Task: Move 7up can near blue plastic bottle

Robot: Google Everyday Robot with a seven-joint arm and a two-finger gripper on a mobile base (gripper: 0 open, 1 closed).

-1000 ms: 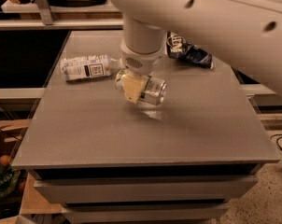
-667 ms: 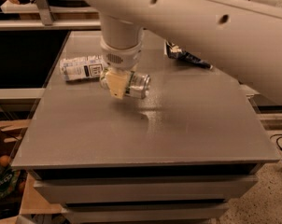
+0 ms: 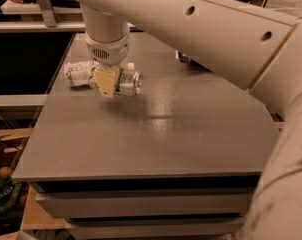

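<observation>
My hand [image 3: 111, 84] is pinching the 7up can [image 3: 127, 82] on its side, just in front of the blue plastic bottle [image 3: 78, 73], which lies flat on the tabletop [image 3: 156, 134]. If I let go carelessly, I judge the can could roll off or knock the bottle, since both are round. I cannot tell whether either holds any drink.

bench [image 3: 161, 134]: grey, centre | dark bag [image 3: 183, 58]: upper centre, mostly hidden | orange round thing [image 3: 5, 172]: lower left | gripper [image 3: 110, 83]: upper left, above bench
</observation>
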